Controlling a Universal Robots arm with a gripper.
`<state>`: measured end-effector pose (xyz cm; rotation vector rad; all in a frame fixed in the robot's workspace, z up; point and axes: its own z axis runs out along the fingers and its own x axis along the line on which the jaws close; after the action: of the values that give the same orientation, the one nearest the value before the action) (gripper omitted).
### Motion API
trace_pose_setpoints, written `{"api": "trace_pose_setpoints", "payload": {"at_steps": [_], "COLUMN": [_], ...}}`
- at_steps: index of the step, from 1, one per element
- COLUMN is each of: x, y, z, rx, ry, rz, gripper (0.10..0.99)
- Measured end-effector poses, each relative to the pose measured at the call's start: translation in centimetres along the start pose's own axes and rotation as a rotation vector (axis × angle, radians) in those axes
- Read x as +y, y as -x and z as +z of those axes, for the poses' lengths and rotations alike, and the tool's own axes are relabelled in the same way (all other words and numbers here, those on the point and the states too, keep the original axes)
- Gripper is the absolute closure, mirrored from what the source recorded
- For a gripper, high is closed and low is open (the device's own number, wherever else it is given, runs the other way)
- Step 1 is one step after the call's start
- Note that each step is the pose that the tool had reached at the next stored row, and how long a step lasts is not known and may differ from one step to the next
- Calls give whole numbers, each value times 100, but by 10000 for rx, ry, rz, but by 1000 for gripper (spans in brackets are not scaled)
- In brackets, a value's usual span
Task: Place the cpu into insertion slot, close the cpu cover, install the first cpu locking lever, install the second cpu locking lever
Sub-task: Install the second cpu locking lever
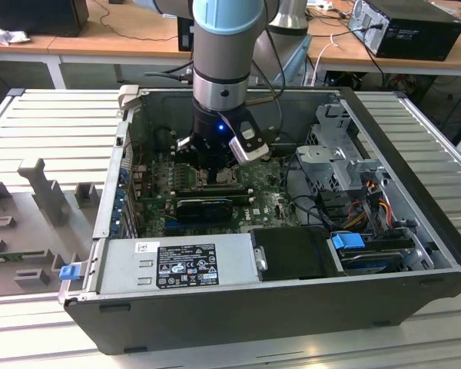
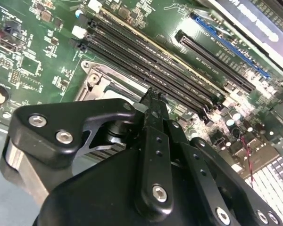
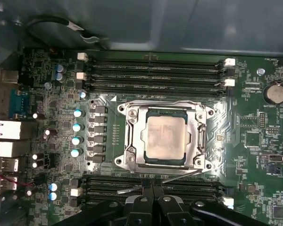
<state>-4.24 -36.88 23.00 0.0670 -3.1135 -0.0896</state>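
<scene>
Cpu (image 3: pixel 166 140) sits in the insertion slot under the closed cpu cover (image 3: pixel 132 136); jaws together.

The cpu (image 3: pixel 166 138) had a matt, silvery-grey metal top, smooth and faintly hazy. Around it the cpu cover (image 3: pixel 132 136) was bright bare metal with a dull sheen, and its thin locking levers (image 3: pixel 179 177) looked like polished wire. The motherboard (image 3: pixel 269 174) was glossy green, carrying black plastic memory slots (image 3: pixel 153 75). The gripper (image 2: pixel 153 96) was matt black with shiny steel screws. The computer case (image 1: pixel 238 311) was dark painted metal on a ribbed, pale grey table (image 1: pixel 58 127).
</scene>
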Motion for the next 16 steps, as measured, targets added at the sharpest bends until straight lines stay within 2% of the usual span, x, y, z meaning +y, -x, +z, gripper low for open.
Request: {"api": "trace_pose_setpoints", "payload": {"at_steps": [2,4,8,11,16], "x": [-6,-24,-55,-66,-95], "y": [-17,-75,-152,-167,-177], "z": [14,16,22,90,146], "rx": [0,-5,-5,-11,-15], "ry": [43,154,250,414,470], "rz": [-22,-29,-76,-125,-128], "gripper": [980,980,980,980,980]}}
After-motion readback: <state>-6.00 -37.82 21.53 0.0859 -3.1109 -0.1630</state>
